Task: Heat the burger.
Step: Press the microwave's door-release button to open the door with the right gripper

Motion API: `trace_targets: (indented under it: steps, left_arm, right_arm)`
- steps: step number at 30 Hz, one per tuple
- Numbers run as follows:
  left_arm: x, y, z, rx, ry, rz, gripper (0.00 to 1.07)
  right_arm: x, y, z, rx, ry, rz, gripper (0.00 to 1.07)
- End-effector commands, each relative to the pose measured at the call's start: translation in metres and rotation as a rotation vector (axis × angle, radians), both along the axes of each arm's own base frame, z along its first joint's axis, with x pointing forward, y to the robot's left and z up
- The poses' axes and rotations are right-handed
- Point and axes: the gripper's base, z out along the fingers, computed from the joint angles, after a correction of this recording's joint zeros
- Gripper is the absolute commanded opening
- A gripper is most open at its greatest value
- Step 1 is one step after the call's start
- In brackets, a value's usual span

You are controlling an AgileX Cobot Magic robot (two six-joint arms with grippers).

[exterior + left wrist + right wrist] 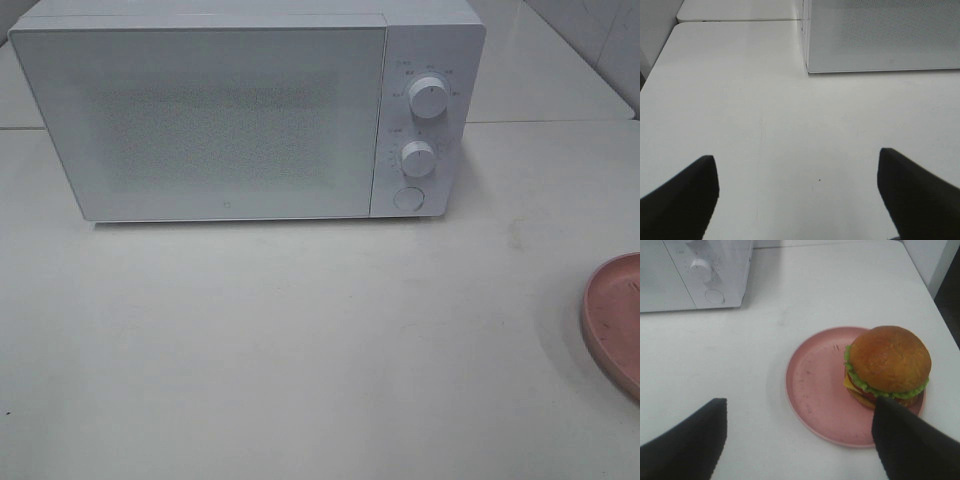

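Right wrist view puts the right gripper (797, 404) first. Its two black fingers stand wide apart, released, with nothing between them, and it hovers above the table just short of the flat round pink plate (812, 385). One finger hides a bit of the plate's near rim. On that plate sits the small round burger (888, 360), with a domed orange-brown bun and a frilly green lettuce layer. It sits to one side rather than centred, so much of the plate lies bare. I'd judge the plate serves as a carrier, so the burger can travel without being squeezed.

The left gripper (796, 156) is likewise spread open and empty over the bare white tabletop (740, 100), near a front corner of the boxy white microwave oven (200, 120), placed, I'd guess, to deal with the door (230, 125). That door is closed, and its frosted front hides whatever is inside. From the high camera only the plate's edge shows at the table's right side, well apart from the oven.
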Motion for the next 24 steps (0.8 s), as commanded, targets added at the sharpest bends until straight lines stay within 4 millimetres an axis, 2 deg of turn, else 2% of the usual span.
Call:
trace_targets:
  steps: [1,9,11,24]
  left_arm:
    - [-0.003,0.0,0.0,-0.002,-0.036,0.004,0.82]
    - [-0.003,0.0,0.0,-0.002,-0.036,0.004,0.82]
    - [-0.003,0.0,0.0,-0.002,-0.036,0.004,0.82]
    - [-0.003,0.0,0.0,-0.002,-0.036,0.004,0.82]
  right_arm:
    - [0.0,-0.001,0.006,0.0,-0.052,-0.012,0.76]
    - [0.019,0.002,0.009,-0.01,0.006,-0.005,0.76]
    - [0.035,0.005,0.012,-0.018,0.012,0.006,0.76]
    - [0.083,0.014,0.011,-0.035,0.072,0.031,0.76]
